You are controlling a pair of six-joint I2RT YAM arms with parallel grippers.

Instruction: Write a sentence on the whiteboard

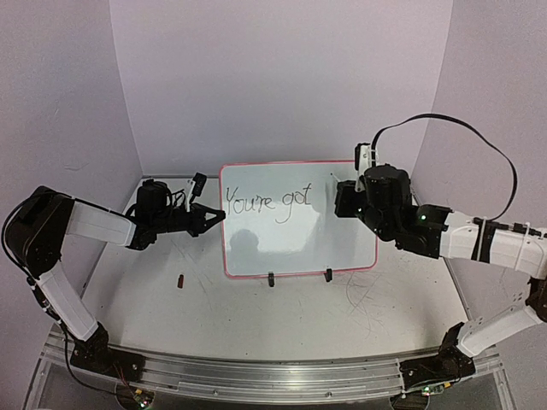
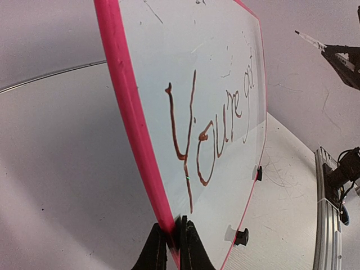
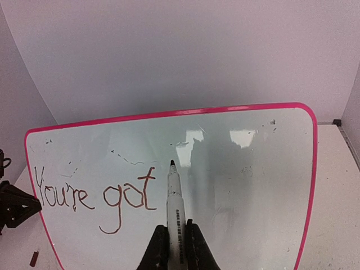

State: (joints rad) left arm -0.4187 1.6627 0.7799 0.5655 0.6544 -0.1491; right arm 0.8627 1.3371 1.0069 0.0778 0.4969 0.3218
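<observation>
The whiteboard (image 1: 342,239) stands upright on two black clip feet, its pink frame facing me. The sentence (image 1: 265,203) reads "You're got" on its upper left; it also shows in the right wrist view (image 3: 93,194) and the left wrist view (image 2: 208,135). My left gripper (image 1: 218,216) is shut on the whiteboard's left frame edge (image 2: 132,129), its fingertips (image 2: 188,242) pinching the frame. My right gripper (image 1: 342,201) is shut on a white marker (image 3: 175,205). The marker's black tip points at the board just right of "got"; I cannot tell if it touches.
A small dark marker cap (image 1: 180,280) lies on the scratched tabletop left of the board, also seen in the right wrist view (image 3: 34,257). Pale walls close in behind and on both sides. A metal rail (image 1: 273,380) runs along the near edge.
</observation>
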